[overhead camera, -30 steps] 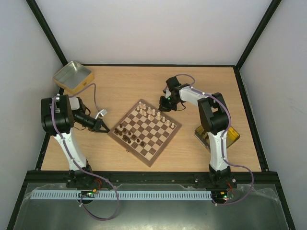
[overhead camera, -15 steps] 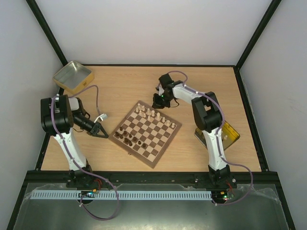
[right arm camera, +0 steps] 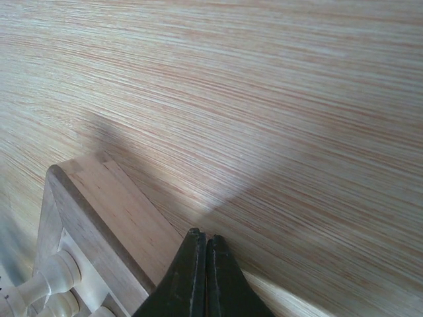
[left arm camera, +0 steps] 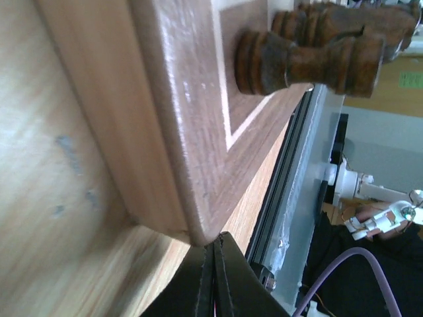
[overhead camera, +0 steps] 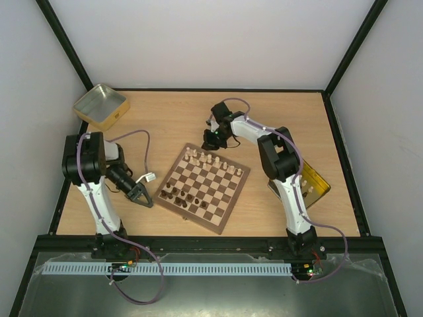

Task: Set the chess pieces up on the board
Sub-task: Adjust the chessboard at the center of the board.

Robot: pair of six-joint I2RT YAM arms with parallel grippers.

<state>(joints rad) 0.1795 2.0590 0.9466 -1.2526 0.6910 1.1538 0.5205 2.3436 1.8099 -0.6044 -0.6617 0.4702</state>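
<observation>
The board (overhead camera: 193, 212) lies mid-table, turned at an angle. Dark-brown chess pieces (overhead camera: 182, 193) stand along its near-left side and cream ones (overhead camera: 208, 158) along its far side. My left gripper (overhead camera: 147, 200) is shut and empty, its tip against the board's left corner. In the left wrist view the shut left gripper (left arm camera: 217, 241) touches that rounded corner (left arm camera: 192, 228), with dark pieces (left arm camera: 310, 59) above. My right gripper (overhead camera: 210, 140), also shut and empty, rests at the board's far edge. The right wrist view shows the right gripper (right arm camera: 201, 236) pressed to the board's border (right arm camera: 112, 198) near cream pieces (right arm camera: 46, 284).
An open gold tin (overhead camera: 100, 105) sits at the far left corner of the table. A second gold tin (overhead camera: 317, 187) lies on the right, partly under the right arm. The table's near edge rail (overhead camera: 211, 241) runs just in front of the board.
The board has turned counterclockwise as seen from above. My left gripper moved toward the near edge with the left corner, and my right gripper slid left along the far edge.
</observation>
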